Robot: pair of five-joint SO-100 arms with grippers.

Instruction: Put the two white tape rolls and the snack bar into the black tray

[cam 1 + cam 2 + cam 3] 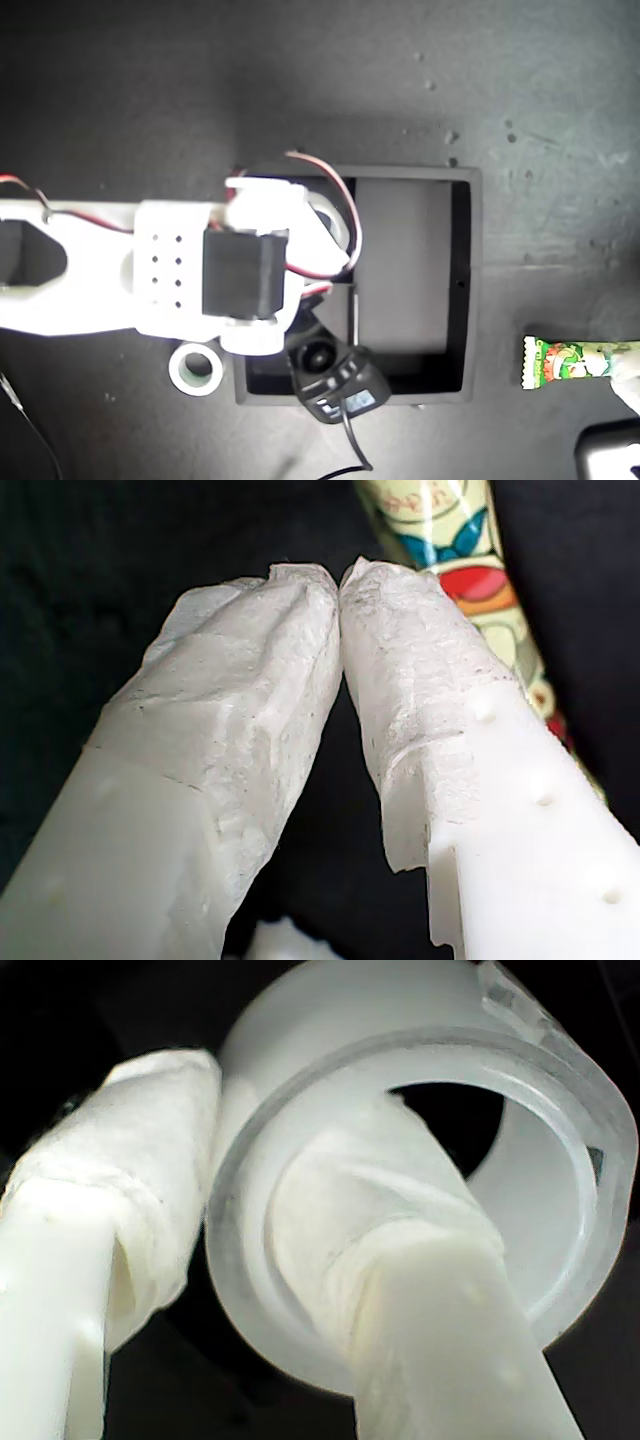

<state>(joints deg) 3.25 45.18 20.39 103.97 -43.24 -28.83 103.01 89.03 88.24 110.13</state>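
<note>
My second gripper (250, 1130) is shut on the wide white tape roll (420, 1190), one finger through its hole and one outside the wall. In the exterior view this arm reaches in from the left, and its gripper (310, 225) hangs over the left compartments of the black tray (470, 290); the arm hides the held roll there. The smaller tape roll (195, 368), with a greenish core, lies on the table just outside the tray's lower left corner. The snack bar (575, 362) lies at the exterior view's right edge. My first gripper (340, 580) is shut and empty, with the snack bar (470, 580) just beyond its tips.
The tray's long compartment (400, 270) on the exterior view's right holds nothing. A black wrist camera with its cable (335, 385) overhangs the tray's lower wall. Red and white wires (345, 215) loop over the tray. A dark object (610, 450) sits in the exterior view's lower right corner.
</note>
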